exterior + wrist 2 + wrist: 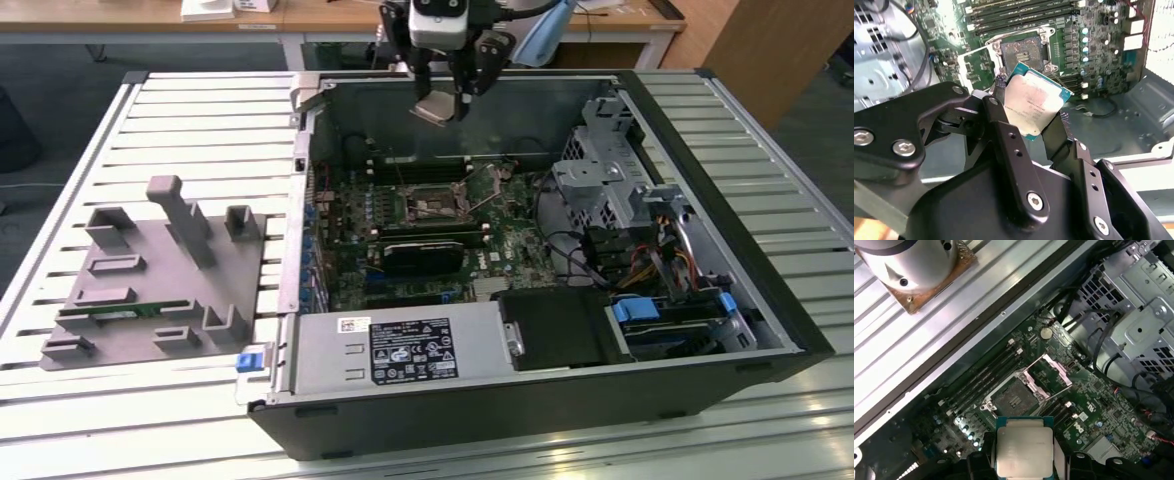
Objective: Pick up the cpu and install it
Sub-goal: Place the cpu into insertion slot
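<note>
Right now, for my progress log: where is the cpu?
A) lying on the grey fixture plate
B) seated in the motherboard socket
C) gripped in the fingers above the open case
C: the cpu sits clamped between the fingers, above the motherboard, whose socket lies open and bare.

Black claw [1032,107] — silver screws [1035,201]

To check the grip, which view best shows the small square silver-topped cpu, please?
The second wrist view: the silver square cpu, close, clamped in the black gripper. The first wrist view shows its top; the exterior view shows it small.
</note>
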Tool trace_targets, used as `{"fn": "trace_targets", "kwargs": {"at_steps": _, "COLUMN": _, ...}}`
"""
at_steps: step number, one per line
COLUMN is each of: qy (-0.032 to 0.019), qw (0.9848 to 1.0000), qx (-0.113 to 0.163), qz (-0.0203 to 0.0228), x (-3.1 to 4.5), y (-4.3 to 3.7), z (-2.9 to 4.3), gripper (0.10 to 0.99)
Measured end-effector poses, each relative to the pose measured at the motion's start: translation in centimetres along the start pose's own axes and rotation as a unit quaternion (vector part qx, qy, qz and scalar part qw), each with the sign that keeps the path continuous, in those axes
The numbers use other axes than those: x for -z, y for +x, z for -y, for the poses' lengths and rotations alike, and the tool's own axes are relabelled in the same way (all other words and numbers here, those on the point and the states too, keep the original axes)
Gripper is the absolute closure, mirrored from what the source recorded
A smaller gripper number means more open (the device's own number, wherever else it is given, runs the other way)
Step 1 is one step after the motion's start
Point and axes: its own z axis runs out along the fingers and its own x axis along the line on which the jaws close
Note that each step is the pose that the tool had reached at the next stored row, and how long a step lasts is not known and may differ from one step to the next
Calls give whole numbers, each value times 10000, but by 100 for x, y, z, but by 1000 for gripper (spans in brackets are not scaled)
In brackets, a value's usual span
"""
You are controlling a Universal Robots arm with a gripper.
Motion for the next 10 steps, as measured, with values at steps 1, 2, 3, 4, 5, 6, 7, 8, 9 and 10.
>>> {"fn": "trace_targets", "kwargs": {"at_steps": 1, "qy": 1, "qw": 10000, "qx": -90, "qz": 6, "x": -6, "y": 0, "z": 0, "gripper": 545}}
{"fn": "trace_targets", "kwargs": {"at_steps": 2, "qy": 3, "qw": 9998, "qx": -179, "qz": 11, "x": -12, "y": 0, "z": 1, "gripper": 545}}
{"fn": "trace_targets", "kwargs": {"at_steps": 3, "qy": 4, "qw": 9996, "qx": -269, "qz": 17, "x": -18, "y": 0, "z": 1, "gripper": 545}}
{"fn": "trace_targets", "kwargs": {"at_steps": 4, "qy": 5, "qw": 9994, "qx": -359, "qz": 23, "x": -24, "y": 0, "z": 2, "gripper": 545}}
{"fn": "trace_targets", "kwargs": {"at_steps": 5, "qy": 6, "qw": 9990, "qx": -448, "qz": 28, "x": -28, "y": 0, "z": 2, "gripper": 545}}
{"fn": "trace_targets", "kwargs": {"at_steps": 6, "qy": 8, "qw": 9985, "qx": -538, "qz": 34, "x": -31, "y": 0, "z": 2, "gripper": 545}}
{"fn": "trace_targets", "kwargs": {"at_steps": 7, "qy": 9, "qw": 9980, "qx": -633, "qz": 40, "x": -35, "y": 0, "z": 2, "gripper": 545}}
{"fn": "trace_targets", "kwargs": {"at_steps": 8, "qy": 11, "qw": 9974, "qx": -723, "qz": 46, "x": -38, "y": 0, "z": 3, "gripper": 545}}
{"fn": "trace_targets", "kwargs": {"at_steps": 9, "qy": 12, "qw": 9967, "qx": -815, "qz": 52, "x": -42, "y": 1, "z": 3, "gripper": 545}}
{"fn": "trace_targets", "kwargs": {"at_steps": 10, "qy": 13, "qw": 9959, "qx": -904, "qz": 57, "x": -46, "y": 1, "z": 3, "gripper": 545}}
